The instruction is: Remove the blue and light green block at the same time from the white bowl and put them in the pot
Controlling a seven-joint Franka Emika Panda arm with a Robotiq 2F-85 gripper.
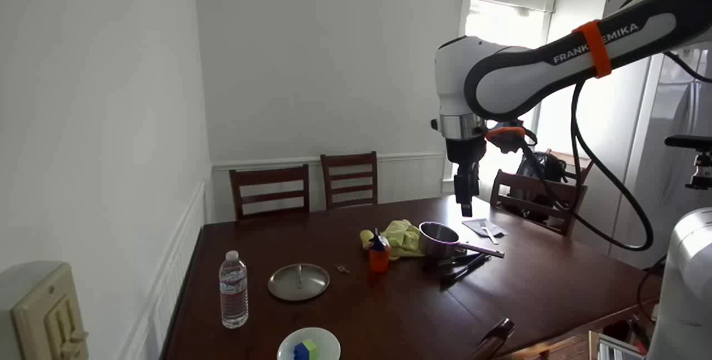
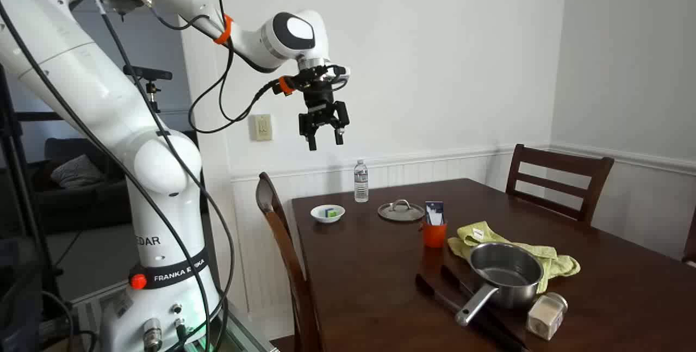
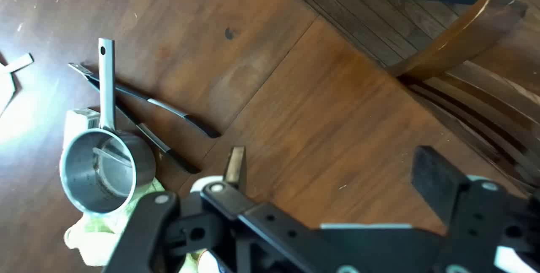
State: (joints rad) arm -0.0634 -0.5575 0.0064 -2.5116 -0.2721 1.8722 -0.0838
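Observation:
A white bowl (image 1: 329,344) stands near the table's end, also seen in an exterior view (image 2: 326,220). A blue block (image 1: 301,351) and a light green block (image 1: 311,345) lie in it, touching or very close together. The metal pot (image 1: 433,247) stands without its lid, handle out, in both exterior views (image 2: 516,293); it also shows at the left of the wrist view (image 3: 145,159). No block shows in it. My gripper (image 2: 326,144) is open and empty, high above the table (image 3: 329,152), apart from bowl and pot. The bowl and blocks are not in the wrist view.
A lid (image 1: 298,287), a water bottle (image 1: 233,293) and an orange cup (image 1: 379,260) stand between bowl and pot. A yellow-green towel (image 1: 403,237), tongs (image 1: 467,271) and a small container (image 2: 546,316) lie around the pot. Chairs (image 2: 560,175) line the table.

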